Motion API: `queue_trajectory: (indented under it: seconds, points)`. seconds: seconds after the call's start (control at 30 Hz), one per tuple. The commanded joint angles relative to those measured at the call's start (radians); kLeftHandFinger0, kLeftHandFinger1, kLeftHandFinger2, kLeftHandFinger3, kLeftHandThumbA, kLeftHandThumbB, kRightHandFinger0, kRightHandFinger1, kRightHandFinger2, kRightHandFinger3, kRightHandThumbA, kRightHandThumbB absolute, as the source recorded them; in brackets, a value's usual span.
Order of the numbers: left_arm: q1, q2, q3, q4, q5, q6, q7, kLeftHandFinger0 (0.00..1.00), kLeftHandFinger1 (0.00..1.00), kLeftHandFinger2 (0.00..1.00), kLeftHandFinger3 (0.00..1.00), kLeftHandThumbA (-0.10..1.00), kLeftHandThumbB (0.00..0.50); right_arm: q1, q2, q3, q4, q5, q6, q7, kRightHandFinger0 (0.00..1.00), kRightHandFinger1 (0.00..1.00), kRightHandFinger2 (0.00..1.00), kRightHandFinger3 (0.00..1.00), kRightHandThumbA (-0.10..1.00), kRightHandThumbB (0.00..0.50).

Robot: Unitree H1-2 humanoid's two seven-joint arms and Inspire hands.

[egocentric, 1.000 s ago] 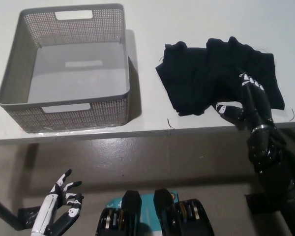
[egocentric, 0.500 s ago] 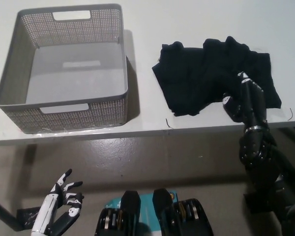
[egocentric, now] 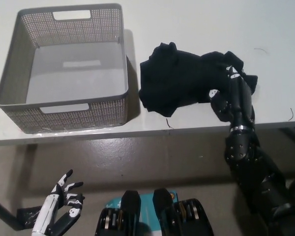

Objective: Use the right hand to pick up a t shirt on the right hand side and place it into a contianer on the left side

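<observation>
From the head view, the black right hand (egocentric: pixel 232 96) is clamped on the right edge of the black t-shirt (egocentric: pixel 179 81), which lies bunched on the white table (egocentric: pixel 201 24), just right of the grey perforated container (egocentric: pixel 64 66). The container sits at the table's left, nothing inside. Down at lower left, the white left hand (egocentric: pixel 64 199) hangs below the table, fingers spread, holding nothing.

Black right hand (egocentric: pixel 231 96) is clamped on the bunched-up black t-shirt (egocentric: pixel 179 78) on the white table (egocentric: pixel 196 24), grey basket (egocentric: pixel 64 64) sits at 9 o'clock of it, white left hand (egocentric: pixel 64 196) resting open low down.
</observation>
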Motion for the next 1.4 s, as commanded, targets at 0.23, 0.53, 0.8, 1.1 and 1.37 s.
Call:
queue_trajectory:
  seconds: [0.23,0.53,0.8,1.1,1.37]
  points:
    - [-0.008,0.011,-0.003,-0.031,-0.002,0.003,-0.006,0.56,0.63,0.81,1.00,0.48,0.297,-0.116,0.020,-0.043,-0.261,0.083,-0.046,0.032,0.13,0.16,0.33,0.80,-0.10,0.000]
    - [-0.010,0.010,-0.006,-0.026,-0.013,0.000,-0.013,0.54,0.62,0.81,1.00,0.50,0.310,-0.170,0.035,-0.044,-0.346,0.083,-0.022,0.049,0.18,0.18,0.33,0.79,-0.10,0.005]
    - [-0.003,0.009,-0.006,-0.024,0.004,0.003,-0.005,0.57,0.63,0.81,1.00,0.45,0.283,-0.190,0.071,-0.035,-0.429,0.099,-0.023,0.087,0.19,0.19,0.35,0.78,-0.10,0.000]
    - [-0.003,0.018,-0.020,-0.017,0.041,0.011,-0.006,0.57,0.65,0.85,1.00,0.59,0.325,-0.261,0.145,0.002,-0.421,0.076,0.000,0.120,0.22,0.20,0.35,0.80,-0.10,0.000]
    - [0.001,0.002,-0.021,-0.001,0.015,0.010,-0.011,0.56,0.64,0.83,1.00,0.58,0.359,-0.397,0.238,0.054,-0.250,0.071,0.017,0.153,0.22,0.18,0.33,0.78,-0.10,0.017]
